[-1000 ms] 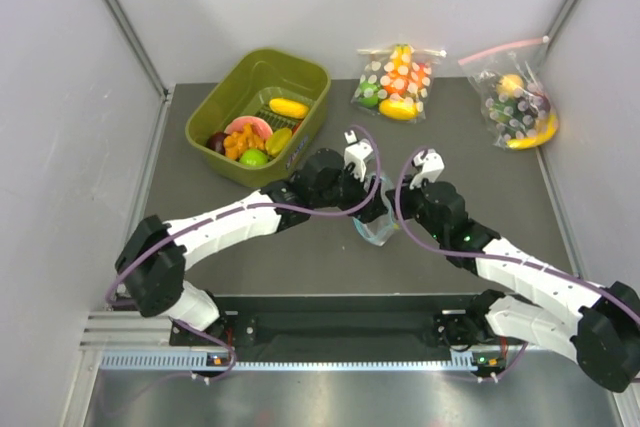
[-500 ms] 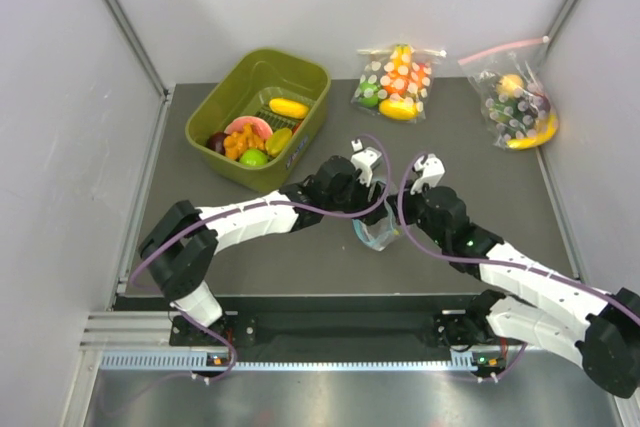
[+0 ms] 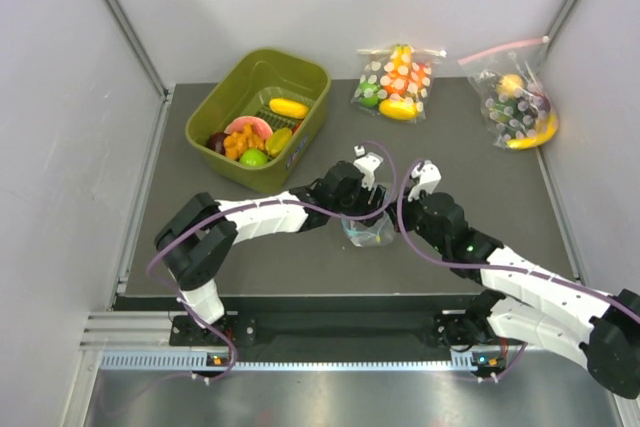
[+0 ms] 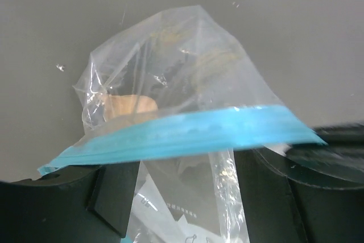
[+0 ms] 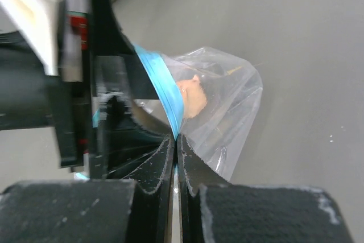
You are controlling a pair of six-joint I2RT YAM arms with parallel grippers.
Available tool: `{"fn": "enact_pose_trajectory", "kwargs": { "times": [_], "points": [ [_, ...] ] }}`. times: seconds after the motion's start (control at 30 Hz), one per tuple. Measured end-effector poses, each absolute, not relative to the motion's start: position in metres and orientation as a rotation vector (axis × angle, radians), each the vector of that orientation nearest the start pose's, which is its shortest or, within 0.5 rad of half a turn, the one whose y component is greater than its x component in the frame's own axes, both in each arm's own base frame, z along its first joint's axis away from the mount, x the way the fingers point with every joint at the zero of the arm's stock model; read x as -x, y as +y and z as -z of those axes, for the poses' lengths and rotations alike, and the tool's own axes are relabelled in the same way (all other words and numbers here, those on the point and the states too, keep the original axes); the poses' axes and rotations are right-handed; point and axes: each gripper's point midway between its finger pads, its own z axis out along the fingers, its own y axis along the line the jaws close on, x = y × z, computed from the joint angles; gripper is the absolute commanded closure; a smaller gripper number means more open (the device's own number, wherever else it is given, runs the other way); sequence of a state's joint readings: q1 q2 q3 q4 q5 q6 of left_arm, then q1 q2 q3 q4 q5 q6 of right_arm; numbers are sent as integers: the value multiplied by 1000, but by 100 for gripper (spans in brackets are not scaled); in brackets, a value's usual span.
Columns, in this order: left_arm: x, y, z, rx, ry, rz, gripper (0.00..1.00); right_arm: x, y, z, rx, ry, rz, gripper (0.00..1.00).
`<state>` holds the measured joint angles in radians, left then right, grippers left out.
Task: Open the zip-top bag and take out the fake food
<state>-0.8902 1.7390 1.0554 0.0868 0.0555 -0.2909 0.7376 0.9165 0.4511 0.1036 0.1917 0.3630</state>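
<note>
The zip-top bag [image 3: 368, 234] is a small clear pouch hanging low over the dark table between both grippers. Its light-blue zip strip [image 4: 182, 132] runs across the left wrist view. One orange piece of fake food [image 4: 131, 106] shows through the film, and again beside the strip [image 5: 191, 98]. My right gripper [image 5: 175, 143] is shut on the end of the blue strip. My left gripper [image 4: 190, 192] is open, its dark fingers [image 4: 114, 194] standing either side of a flap of the bag's film. The green fruit is not visible in the bag.
An olive-green bin [image 3: 215, 97] with toy fruit stands at the back left. Two white-dotted bags lie at the back, one in the middle [image 3: 395, 82] and one at the right [image 3: 520, 102]. Grey walls close in both sides.
My left arm has stretched right and down, bringing its gripper onto the bag's mouth. The bag has sunk slightly towards the table. The right gripper has kept its hold.
</note>
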Motion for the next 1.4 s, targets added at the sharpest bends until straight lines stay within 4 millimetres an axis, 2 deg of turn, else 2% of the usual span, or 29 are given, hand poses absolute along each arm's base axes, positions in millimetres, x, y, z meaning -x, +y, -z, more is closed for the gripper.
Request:
{"fn": "enact_pose_trajectory", "kwargs": {
  "times": [0.17, 0.43, 0.67, 0.8, 0.83, 1.23, 1.3, 1.4],
  "points": [
    [-285, -380, -81, -719, 2163, 672, 31, -249, 209, -142, 253, 1952, -561, 100],
    [-295, -372, -77, -726, 2144, 582, 30, -247, 213, -136, 270, 1969, -567, 100],
    [-301, -364, -53, -749, 2173, 490, 30, -245, 214, -133, 276, 1976, -567, 100],
    [-304, -364, -43, -757, 2183, 456, 35, -243, 216, -130, 285, 1984, -570, 100],
    [-305, -365, -43, -759, 2182, 453, 39, -243, 216, -130, 287, 1986, -571, 100],
    [-318, -374, -43, -743, 2161, 435, 38, -242, 222, -124, 288, 2003, -588, 100],
    [-319, -375, -41, -744, 2163, 434, 40, -242, 222, -123, 286, 2007, -588, 100],
    [-322, -379, -38, -746, 2162, 432, 50, -242, 222, -120, 284, 2012, -589, 100]
  ]
}}
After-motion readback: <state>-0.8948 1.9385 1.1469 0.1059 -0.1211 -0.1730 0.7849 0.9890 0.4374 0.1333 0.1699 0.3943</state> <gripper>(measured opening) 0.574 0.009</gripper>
